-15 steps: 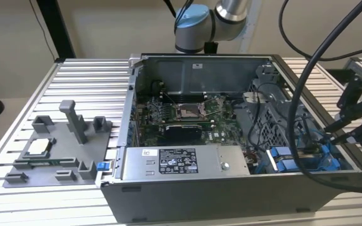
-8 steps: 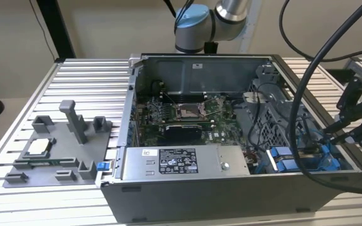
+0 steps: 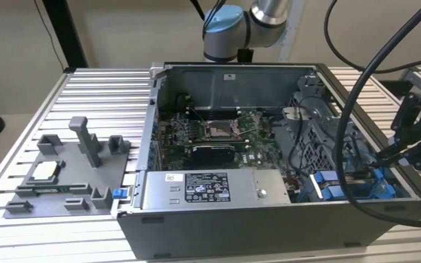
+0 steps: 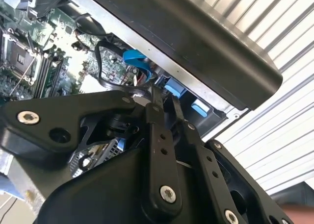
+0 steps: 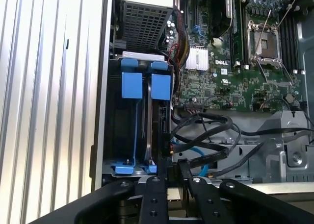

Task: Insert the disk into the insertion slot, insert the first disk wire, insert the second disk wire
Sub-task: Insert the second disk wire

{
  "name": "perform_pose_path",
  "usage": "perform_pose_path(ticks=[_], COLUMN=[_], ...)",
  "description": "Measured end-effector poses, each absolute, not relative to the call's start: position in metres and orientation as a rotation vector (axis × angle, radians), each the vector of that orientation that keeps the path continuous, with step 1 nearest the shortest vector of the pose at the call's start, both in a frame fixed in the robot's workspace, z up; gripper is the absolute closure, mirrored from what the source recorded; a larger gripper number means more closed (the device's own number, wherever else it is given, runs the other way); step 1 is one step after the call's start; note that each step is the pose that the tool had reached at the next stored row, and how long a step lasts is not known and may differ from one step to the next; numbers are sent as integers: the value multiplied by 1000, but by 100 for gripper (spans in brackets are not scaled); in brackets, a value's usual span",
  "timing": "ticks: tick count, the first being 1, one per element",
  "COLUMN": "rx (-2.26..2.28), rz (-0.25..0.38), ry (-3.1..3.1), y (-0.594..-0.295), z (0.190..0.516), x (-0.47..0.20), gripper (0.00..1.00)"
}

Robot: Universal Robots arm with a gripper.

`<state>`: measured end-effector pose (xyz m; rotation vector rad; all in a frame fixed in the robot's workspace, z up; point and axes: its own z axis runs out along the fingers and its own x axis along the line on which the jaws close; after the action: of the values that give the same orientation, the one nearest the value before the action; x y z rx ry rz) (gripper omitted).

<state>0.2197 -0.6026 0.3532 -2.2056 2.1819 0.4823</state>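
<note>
Disk [image 5: 161, 87] edge-on in slot [image 5: 114, 136], mostly hidden.
Black cables [image 5: 206, 136] crowd beside; hand [image 5: 171, 174] grip cannot be told.

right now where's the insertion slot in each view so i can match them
Exterior view: the insertion slot is at the exterior view's right of the power-supply box, in the case's front corner.
First wrist view: the slot lies along the case wall, between the ribbed table and the motherboard.
Second wrist view: the slot's blue latch pieces show under the dark case edge.
Shared landmark: the CPU socket.
</note>
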Motion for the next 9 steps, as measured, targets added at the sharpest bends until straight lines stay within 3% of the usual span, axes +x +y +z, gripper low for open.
perform_pose_path(ticks=[5,6,9], rx=[-2206,-2206,-2205], rz=[483,483,485], ry=[2182,2182,2182], y=[-603,-603,-603], z=[353,353,353], x=[220,220,220], gripper=[0,100,100])
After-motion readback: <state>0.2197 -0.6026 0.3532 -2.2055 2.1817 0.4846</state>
